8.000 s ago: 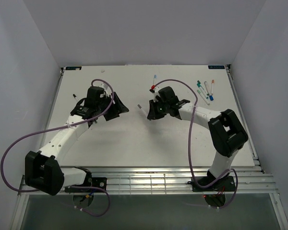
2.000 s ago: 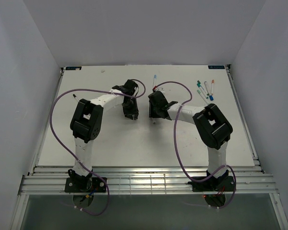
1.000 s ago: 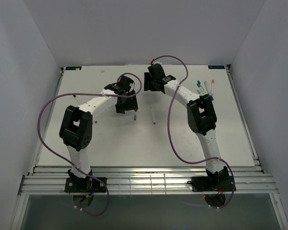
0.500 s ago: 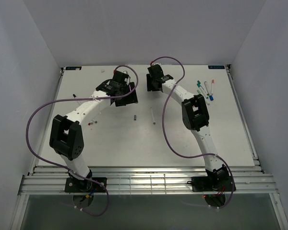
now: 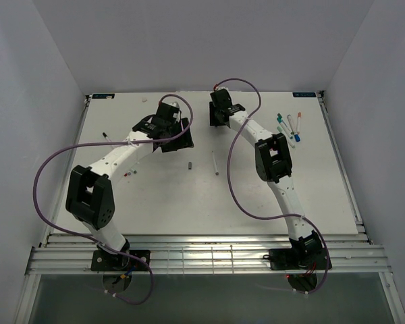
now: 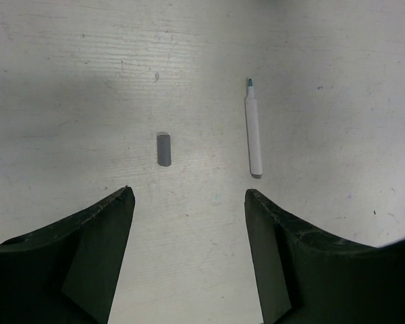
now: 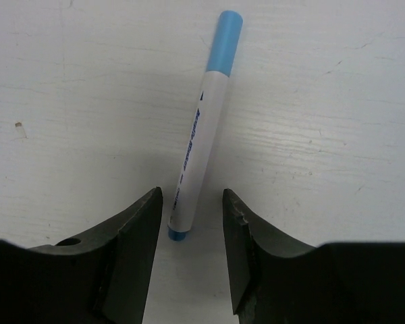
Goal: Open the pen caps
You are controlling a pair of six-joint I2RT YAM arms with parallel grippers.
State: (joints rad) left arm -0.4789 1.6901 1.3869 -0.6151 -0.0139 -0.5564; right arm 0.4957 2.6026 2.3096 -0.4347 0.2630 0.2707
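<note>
Now right gripper (image 7: 192, 202) narrowly parted, empty, bracketing 6 o'clock end of blue-capped pen (image 7: 201, 128); left gripper (image 6: 189, 196) wide, empty, above uncapped pen (image 6: 254, 131), grey cap (image 6: 164, 149) at its 9 o'clock. Likely light, stiff, slick: grip barrel mid-length, blue cap (image 7: 225, 40) at 12 o'clock.

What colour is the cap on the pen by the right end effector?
Light blue cap; right wrist view shows best.

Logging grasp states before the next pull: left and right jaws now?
Left gripper: open, empty; grey cap ahead.
Right gripper: open, jaws astride the blue-capped pen, not shut on it.
</note>
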